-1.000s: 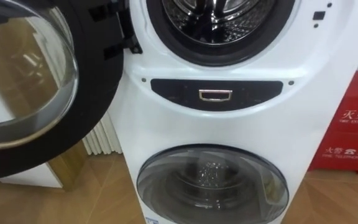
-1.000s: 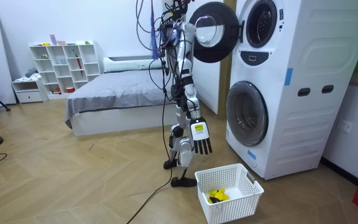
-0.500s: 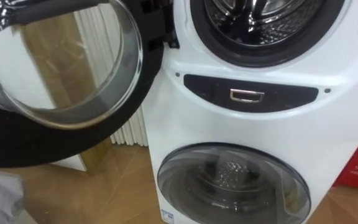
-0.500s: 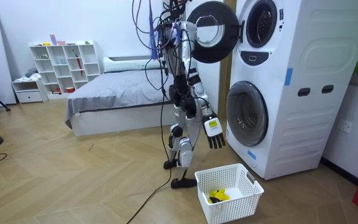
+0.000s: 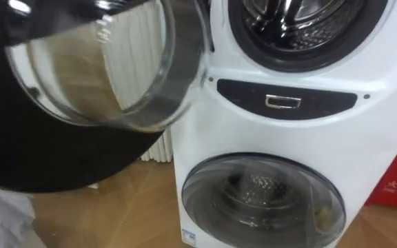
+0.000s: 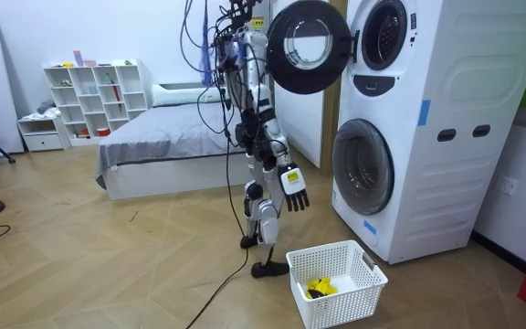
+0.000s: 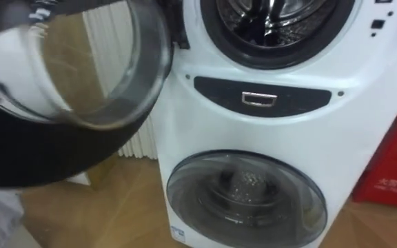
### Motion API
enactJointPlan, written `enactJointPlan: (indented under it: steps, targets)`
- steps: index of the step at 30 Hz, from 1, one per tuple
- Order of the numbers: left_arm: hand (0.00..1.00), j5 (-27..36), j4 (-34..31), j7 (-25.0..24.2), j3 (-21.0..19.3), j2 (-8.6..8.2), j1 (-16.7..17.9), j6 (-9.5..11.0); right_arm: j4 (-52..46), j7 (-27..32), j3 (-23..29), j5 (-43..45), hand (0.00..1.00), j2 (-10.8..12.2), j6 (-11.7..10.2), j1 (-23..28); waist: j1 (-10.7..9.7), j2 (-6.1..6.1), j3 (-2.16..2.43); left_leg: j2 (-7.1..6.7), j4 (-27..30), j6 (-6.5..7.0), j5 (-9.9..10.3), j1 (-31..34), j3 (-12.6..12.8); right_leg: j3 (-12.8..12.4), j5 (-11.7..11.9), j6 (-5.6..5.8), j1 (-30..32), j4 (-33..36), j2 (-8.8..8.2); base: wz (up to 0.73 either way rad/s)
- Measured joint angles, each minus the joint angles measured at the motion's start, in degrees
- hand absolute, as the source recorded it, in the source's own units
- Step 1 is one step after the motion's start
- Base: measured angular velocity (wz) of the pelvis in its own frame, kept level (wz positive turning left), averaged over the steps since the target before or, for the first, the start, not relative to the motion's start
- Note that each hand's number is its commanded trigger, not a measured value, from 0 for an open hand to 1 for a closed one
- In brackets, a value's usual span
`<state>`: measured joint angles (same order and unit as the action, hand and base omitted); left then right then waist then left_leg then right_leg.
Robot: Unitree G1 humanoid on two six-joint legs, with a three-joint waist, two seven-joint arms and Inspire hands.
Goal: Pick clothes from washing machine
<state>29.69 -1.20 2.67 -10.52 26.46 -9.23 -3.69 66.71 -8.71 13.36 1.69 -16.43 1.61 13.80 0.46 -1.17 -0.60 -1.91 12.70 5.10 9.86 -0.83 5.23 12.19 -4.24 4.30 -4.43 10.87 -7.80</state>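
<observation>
The robot stands facing the stacked washing machine point(image 6: 409, 128). Its right hand point(image 6: 294, 185) hangs at thigh height, fingers loose and slightly spread, holding nothing. The upper door point(image 6: 304, 46) stands open at the hand's 12 o'clock, and the upper drum point(image 5: 298, 21) shows shiny metal. A yellow garment point(image 6: 318, 288) lies in the white basket point(image 6: 341, 309) on the floor, at the hand's 5 o'clock, well apart.

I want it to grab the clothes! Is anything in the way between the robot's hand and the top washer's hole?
Nothing visible blocks it. The upper door is swung open to the left of the drum opening, not across it. The right hand hangs low beside the robot, fingers relaxed.
</observation>
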Motion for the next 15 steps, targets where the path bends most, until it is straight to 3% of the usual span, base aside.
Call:
enactJointPlan:
  steps: [1,3,5,8,10,12,15]
  targets:
    - [0.00,-3.17,-2.68,-0.22,3.37,-2.37,0.23,-0.04,-0.06,-0.17,-1.14,0.03,0.00,0.68,0.88,-1.22,-0.83,0.72,-0.02,0.32,-0.05,0.39,0.12,0.51,2.30,-1.00,0.05,-0.02,0.91,0.46,-0.22,-0.25]
    - [0.00,-5.17,-4.51,-0.47,6.10,-5.15,0.41,-0.26,-0.14,-0.17,-3.15,-0.32,0.00,0.97,1.05,-2.73,-2.57,0.85,-0.09,0.35,-0.04,0.52,0.02,0.72,4.29,-1.36,0.25,0.18,1.80,0.73,-0.27,-0.48]
    - [0.00,-5.23,-6.65,-1.08,8.64,-5.83,0.41,-0.59,0.04,0.05,-5.20,-0.23,0.00,1.04,1.46,-3.59,-4.32,0.83,-0.06,0.23,0.02,0.65,0.03,0.69,5.12,-0.65,0.43,0.25,2.11,0.60,-0.23,-0.37]
    - [0.00,-5.56,-8.52,-3.87,16.75,-6.17,0.45,-0.97,0.12,0.84,-7.62,-0.16,0.00,1.31,2.36,-3.62,-7.61,0.52,0.05,0.19,-0.12,0.91,0.14,0.58,5.83,-0.64,0.92,0.21,2.22,-0.02,-0.21,-0.20]
    - [0.00,-5.52,-10.04,-3.55,18.64,-8.89,0.44,-1.12,0.43,1.07,-7.96,-0.16,0.00,1.72,2.52,-3.59,-9.48,0.14,0.18,0.26,-0.60,0.94,0.21,0.64,6.73,-0.62,0.83,0.37,2.75,-0.25,-0.19,-0.20]
    - [0.00,-5.34,-11.73,-4.98,21.66,-9.09,0.41,-1.10,0.94,1.20,-9.31,-0.47,0.00,1.72,2.94,-3.78,-10.20,-0.03,0.31,0.28,-1.45,0.81,0.01,0.13,6.98,-0.67,0.77,0.46,2.81,-0.34,-0.05,-0.12]
    - [0.00,-4.84,-12.71,-9.35,28.31,-11.80,0.29,-1.11,3.25,1.06,-11.29,-1.74,0.00,1.76,3.04,-6.39,-11.62,0.15,0.20,0.37,-2.41,0.65,-0.19,-1.04,7.73,-0.84,0.29,0.66,2.49,-0.39,0.13,-0.15]
